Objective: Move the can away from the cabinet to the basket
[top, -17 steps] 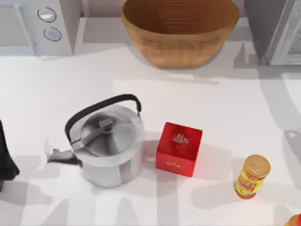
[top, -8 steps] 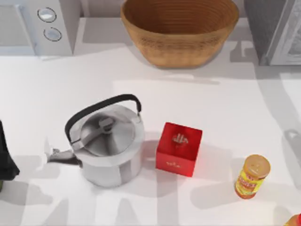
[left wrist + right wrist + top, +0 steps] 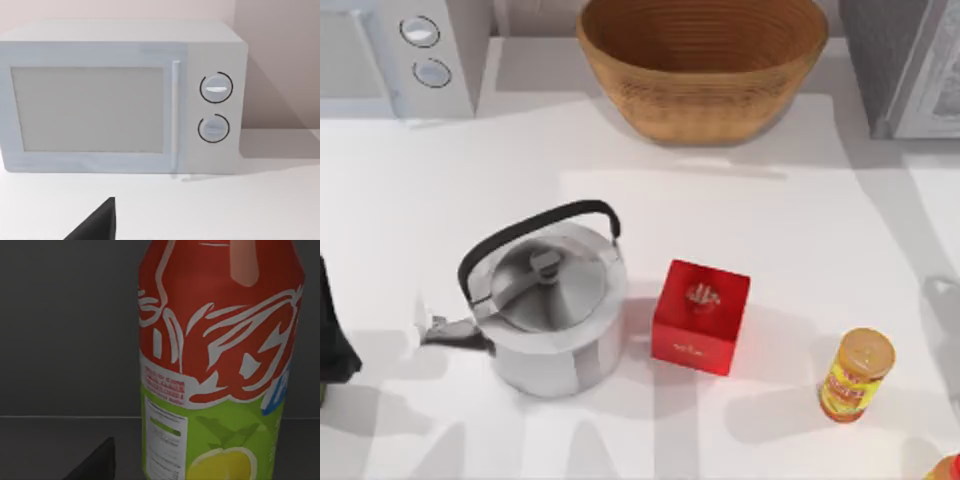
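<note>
The can, red with white script and a green lower band, stands upright close in front of my right wrist camera, against a dark grey wall and floor. A dark part of my right gripper shows low beside it, apart from it. The tan woven basket sits at the back middle of the table. At the back right corner stands the grey cabinet. My left arm is parked at the left edge, its gripper facing the white microwave.
A steel kettle and a red box stand mid-table. An orange-yellow can stands front right, with a red-orange thing cut off at the corner. The white microwave fills the back left.
The arm's shadow on the table beside the cabinet has thinned and drawn away to the right. No object on the table has moved, and the left arm is still.
</note>
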